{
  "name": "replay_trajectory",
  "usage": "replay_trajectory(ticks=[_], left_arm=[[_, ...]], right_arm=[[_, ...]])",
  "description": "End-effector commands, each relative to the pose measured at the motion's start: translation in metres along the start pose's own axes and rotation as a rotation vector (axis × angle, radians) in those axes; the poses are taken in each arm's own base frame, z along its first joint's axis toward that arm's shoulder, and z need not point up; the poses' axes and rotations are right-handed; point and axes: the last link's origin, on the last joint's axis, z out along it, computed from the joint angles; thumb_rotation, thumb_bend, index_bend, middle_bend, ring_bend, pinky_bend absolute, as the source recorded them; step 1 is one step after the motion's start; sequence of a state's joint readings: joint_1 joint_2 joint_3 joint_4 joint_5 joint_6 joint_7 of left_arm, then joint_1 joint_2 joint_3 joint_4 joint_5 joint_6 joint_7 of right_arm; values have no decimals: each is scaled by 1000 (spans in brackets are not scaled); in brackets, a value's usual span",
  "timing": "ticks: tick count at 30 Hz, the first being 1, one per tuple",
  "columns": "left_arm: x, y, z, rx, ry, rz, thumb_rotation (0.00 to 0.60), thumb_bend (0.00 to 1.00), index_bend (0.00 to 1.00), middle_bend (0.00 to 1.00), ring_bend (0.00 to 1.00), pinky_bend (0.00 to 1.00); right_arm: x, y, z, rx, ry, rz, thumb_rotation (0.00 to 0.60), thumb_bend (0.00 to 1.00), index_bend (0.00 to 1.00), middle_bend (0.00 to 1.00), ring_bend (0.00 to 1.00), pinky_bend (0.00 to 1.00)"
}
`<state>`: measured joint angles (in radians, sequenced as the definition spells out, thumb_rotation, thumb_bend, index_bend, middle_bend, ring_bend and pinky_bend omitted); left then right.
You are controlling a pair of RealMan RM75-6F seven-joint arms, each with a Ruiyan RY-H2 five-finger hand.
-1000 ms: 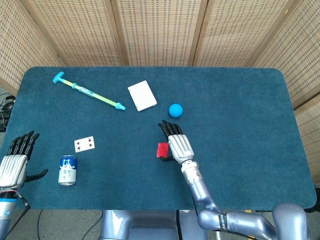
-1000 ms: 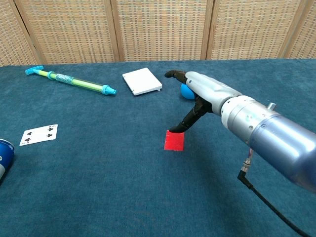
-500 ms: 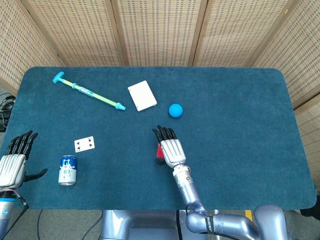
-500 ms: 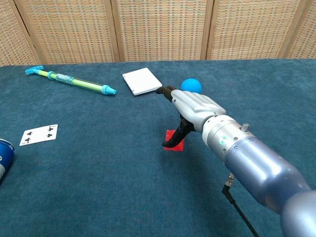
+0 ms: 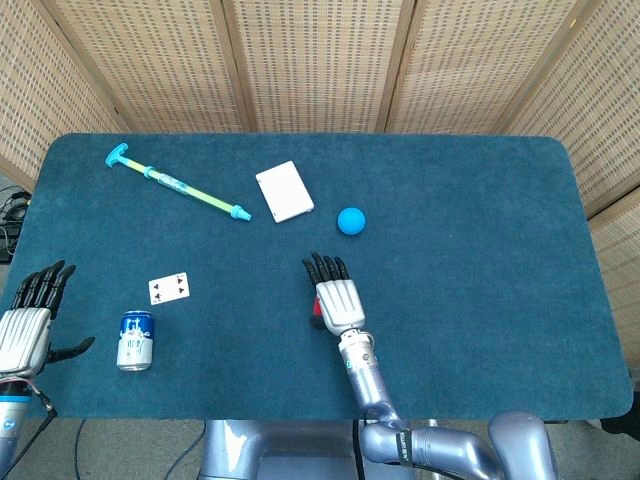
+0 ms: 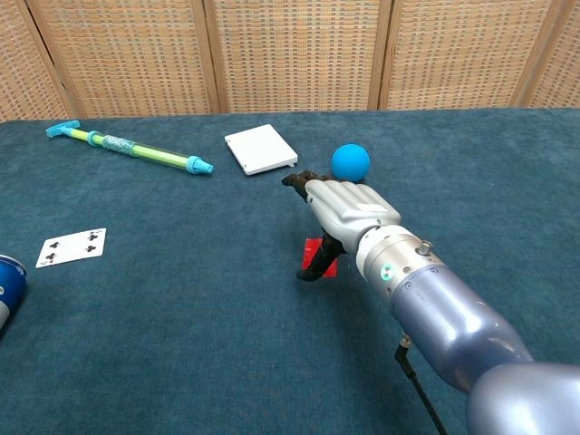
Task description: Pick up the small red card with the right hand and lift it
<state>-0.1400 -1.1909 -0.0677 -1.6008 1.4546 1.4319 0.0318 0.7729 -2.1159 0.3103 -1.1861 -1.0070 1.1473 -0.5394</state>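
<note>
My right hand (image 6: 349, 210) hovers flat, fingers spread, over the small red card (image 6: 314, 256) lying on the blue felt surface (image 6: 181, 299); my thumb reaches down beside it. Beyond sits a blue ball (image 6: 350, 161).

The table (image 5: 480, 300) wears a dark teal cloth. On it lie a red card (image 6: 316, 255), a blue ball (image 5: 350, 220), a white box (image 5: 284, 191), a blue-and-white can (image 5: 134, 340), a white playing card (image 5: 168, 288) with black clubs, and a turquoise-and-yellow pump (image 5: 178, 184).
</note>
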Motion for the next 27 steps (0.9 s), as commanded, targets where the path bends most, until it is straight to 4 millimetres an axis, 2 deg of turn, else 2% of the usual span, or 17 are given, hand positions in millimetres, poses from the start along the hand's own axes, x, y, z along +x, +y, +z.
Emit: replay_trajectory(ticks=[1,17,20,22,27], left_arm=[[0,0,0,0,-2,0,600,127,0,0,0,35],[-3,0,2,4,-11,7,600,127,0,0,0,37],[-3,0,2,4,-12,7,600,127,0,0,0,37],[-3,0,2,5,-11,7,600,127,0,0,0,37],[-3,0,2,4,-9,5,600,127,0,0,0,38]], right_arm=[[-3,2,3,-11,-4,-13,600,296,49,0,0,0],[-10,20,7,-64,-41,-45,600,305,49,0,0,0],[-10,21,9,-67,-42,-51,600,388,53,0,0,0],[-10,22,10,-65,-37,-59,600,506,67,0,0,0],[-10,21,11,-58,-17,-50,600,709,88,0,0,0]])
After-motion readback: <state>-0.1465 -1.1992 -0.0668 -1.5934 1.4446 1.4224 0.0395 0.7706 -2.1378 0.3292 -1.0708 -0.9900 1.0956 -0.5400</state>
